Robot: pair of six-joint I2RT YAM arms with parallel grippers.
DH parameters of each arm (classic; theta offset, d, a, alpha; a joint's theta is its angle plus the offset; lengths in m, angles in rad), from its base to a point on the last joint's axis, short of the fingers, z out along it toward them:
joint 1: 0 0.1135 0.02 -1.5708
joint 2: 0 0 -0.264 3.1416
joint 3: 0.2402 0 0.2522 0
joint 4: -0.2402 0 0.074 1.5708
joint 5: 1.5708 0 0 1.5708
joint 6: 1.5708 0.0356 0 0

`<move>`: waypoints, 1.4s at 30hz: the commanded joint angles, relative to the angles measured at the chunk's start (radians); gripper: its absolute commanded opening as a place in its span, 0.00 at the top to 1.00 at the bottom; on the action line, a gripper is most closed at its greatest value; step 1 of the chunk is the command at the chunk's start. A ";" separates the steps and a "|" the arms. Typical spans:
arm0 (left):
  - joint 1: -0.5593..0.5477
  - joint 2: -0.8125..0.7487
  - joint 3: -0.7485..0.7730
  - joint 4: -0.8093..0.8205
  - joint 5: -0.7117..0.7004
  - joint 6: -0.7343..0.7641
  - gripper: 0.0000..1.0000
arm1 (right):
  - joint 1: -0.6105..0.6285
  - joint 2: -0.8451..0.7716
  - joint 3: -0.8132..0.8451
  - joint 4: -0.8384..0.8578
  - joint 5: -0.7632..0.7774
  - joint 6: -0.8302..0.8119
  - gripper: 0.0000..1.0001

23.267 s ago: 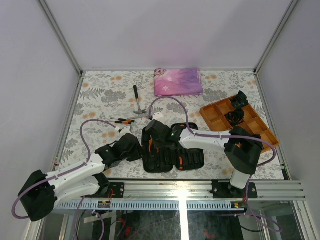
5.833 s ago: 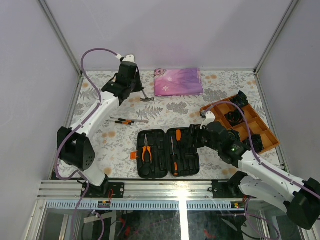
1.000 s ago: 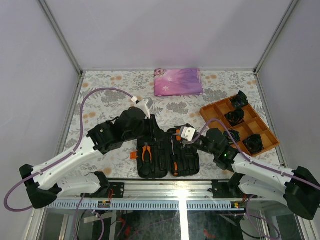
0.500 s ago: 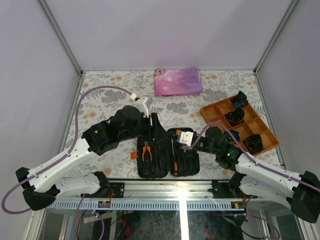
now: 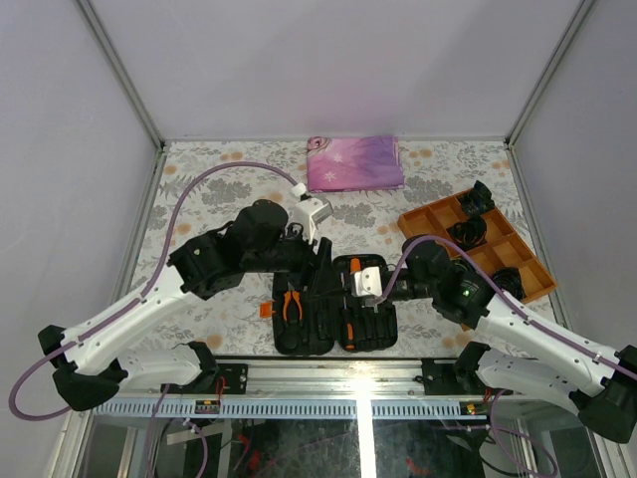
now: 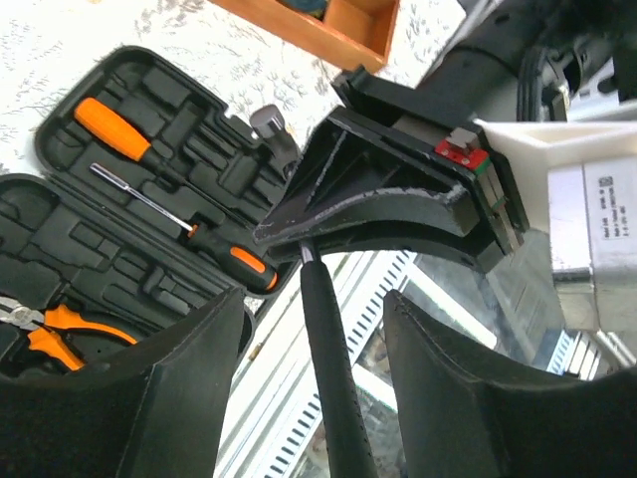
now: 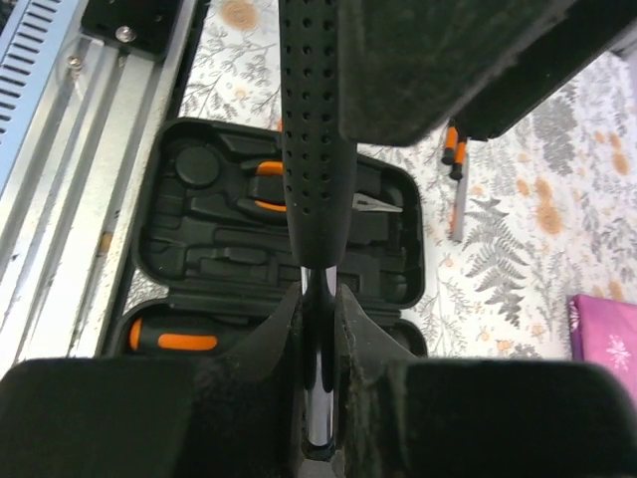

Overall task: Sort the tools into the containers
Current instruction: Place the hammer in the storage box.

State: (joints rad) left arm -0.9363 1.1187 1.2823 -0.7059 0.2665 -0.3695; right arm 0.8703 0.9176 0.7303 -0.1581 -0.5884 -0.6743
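- Black plastic case (image 5: 311,346) lies open and flat on the desk (image 5: 199,189), close to the middle of the near edge, with both halves facing up.
- Orange-handled pliers (image 5: 291,304) sit in the half nearer the left edge.
- The half nearer the right edge holds two screwdrivers (image 6: 214,249). One has a thin bare shaft, and the other shows a fat orange handle.
- Your right claw (image 7: 318,299) is clenched on the hammer (image 7: 311,149). It pinches the bright metal shaft just below the dimpled black grip.
- Your left claw (image 6: 314,299) is released. Its fingers (image 6: 149,398) flank the hammer's grip, and the left wrist view shows a gap on each side.
- The two claws meet over the middle of the case, so the hammer hangs in the air above the moulded slots.
- Two more orange-and-black-handled tools lie on the desk just off the far side of the case. You can see them from the right wrist, but the left arm hides them from above.
- An orange tray (image 5: 418,234) sits by the right edge with black coiled bundles (image 5: 468,234) in its compartments.
- A folded pink-purple cloth (image 5: 355,162) lies at the far edge.
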 commanded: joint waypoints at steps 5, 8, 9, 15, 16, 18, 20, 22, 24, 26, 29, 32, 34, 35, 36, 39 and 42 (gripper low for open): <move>-0.008 0.012 0.000 -0.049 0.187 0.128 0.51 | -0.002 -0.021 0.061 -0.048 -0.052 -0.002 1.00; -0.011 0.023 0.000 -0.082 0.185 0.141 0.53 | -0.002 -0.027 0.061 -0.042 -0.032 0.015 1.00; -0.011 0.029 -0.001 -0.092 0.183 0.146 0.53 | -0.002 -0.029 0.061 -0.040 -0.023 0.019 1.00; -0.013 0.046 -0.004 -0.129 0.126 0.152 0.53 | -0.002 -0.043 0.062 -0.023 0.002 0.028 1.00; -0.014 0.048 -0.005 -0.131 0.119 0.152 0.53 | -0.001 -0.045 0.061 -0.018 0.003 0.029 1.00; -0.015 0.051 -0.006 -0.132 0.116 0.147 0.54 | -0.002 -0.045 0.061 -0.008 0.015 0.035 1.00; -0.015 0.054 -0.004 -0.132 0.119 0.146 0.55 | -0.002 -0.040 0.065 -0.002 0.032 0.038 1.00; -0.017 0.060 -0.002 -0.134 0.120 0.145 0.54 | -0.002 -0.036 0.068 0.005 0.053 0.043 1.00; -0.017 0.066 -0.002 -0.136 0.115 0.147 0.55 | -0.001 -0.037 0.070 0.013 0.076 0.046 1.00; -0.017 0.072 -0.002 -0.137 0.104 0.149 0.60 | -0.001 -0.039 0.072 0.015 0.090 0.045 0.99; -0.017 0.080 -0.002 -0.141 0.096 0.151 0.78 | -0.001 -0.044 0.073 0.013 0.097 0.045 0.99; -0.017 0.084 -0.004 -0.142 0.097 0.152 0.89 | -0.002 -0.052 0.068 0.015 0.107 0.047 0.99; -0.017 0.085 -0.007 -0.141 0.089 0.148 0.96 | -0.002 -0.057 0.066 0.014 0.117 0.047 0.99; -0.017 0.085 -0.008 -0.141 0.082 0.146 0.99 | -0.001 -0.060 0.066 0.016 0.119 0.048 0.98; -0.017 0.087 -0.008 -0.141 0.075 0.143 1.00 | -0.001 -0.062 0.064 0.018 0.121 0.048 0.96; -0.017 0.089 -0.010 -0.141 0.045 0.130 1.00 | -0.002 -0.078 0.048 0.042 0.127 0.044 0.83; -0.017 0.087 -0.013 -0.138 0.007 0.109 1.00 | -0.002 -0.097 0.021 0.072 0.132 0.027 0.55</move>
State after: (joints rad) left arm -0.9485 1.2026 1.2804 -0.8257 0.3405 -0.2382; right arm 0.8703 0.8776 0.7372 -0.2237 -0.4641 -0.6338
